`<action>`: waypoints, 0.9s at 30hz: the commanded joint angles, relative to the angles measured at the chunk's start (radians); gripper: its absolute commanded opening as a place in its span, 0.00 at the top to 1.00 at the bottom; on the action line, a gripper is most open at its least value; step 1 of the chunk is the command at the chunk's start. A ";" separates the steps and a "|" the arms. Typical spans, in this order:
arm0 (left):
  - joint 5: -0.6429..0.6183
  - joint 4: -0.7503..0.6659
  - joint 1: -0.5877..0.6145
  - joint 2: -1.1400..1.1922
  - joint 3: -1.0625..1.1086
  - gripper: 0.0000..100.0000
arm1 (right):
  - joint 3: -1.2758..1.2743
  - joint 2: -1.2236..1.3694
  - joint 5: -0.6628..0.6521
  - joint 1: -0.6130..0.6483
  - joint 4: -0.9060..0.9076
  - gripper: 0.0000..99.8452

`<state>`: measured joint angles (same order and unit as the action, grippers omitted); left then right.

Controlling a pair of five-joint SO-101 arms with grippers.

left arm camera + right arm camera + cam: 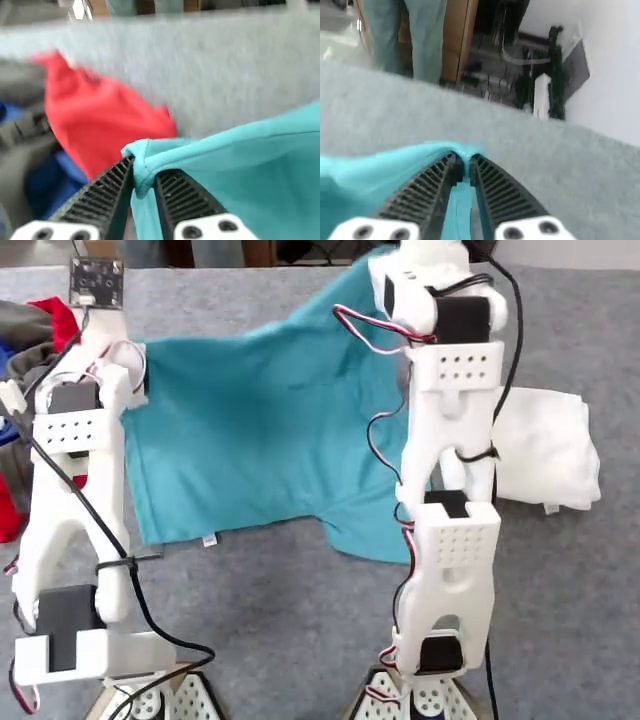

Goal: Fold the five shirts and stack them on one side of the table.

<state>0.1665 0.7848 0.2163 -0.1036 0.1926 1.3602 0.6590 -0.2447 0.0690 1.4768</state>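
Note:
A teal shirt [260,430] lies spread across the middle of the grey table, both far corners lifted. My left gripper [144,175] is shut on a pinched corner of the teal shirt [240,165] at its left far edge, near a heap of unfolded shirts. My right gripper [463,170] is shut on the teal shirt [380,175] at its far right corner, held up near the table's back edge. A folded white shirt [545,450] rests on the right side of the table, beside the right arm [450,440].
A heap of red, grey and blue shirts [30,350] sits at the left edge; the red shirt [95,115] shows just behind the left fingers. Both arm bases stand at the near edge. A person's legs [405,35] stand beyond the table's far edge.

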 commanded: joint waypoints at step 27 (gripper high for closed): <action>0.215 0.035 -0.117 -0.414 0.719 0.97 | -1.167 -0.762 -0.196 -0.006 0.255 0.99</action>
<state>0.3629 0.8661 0.0997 -0.3767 0.8385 0.2708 0.0008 -0.4120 0.0721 1.7377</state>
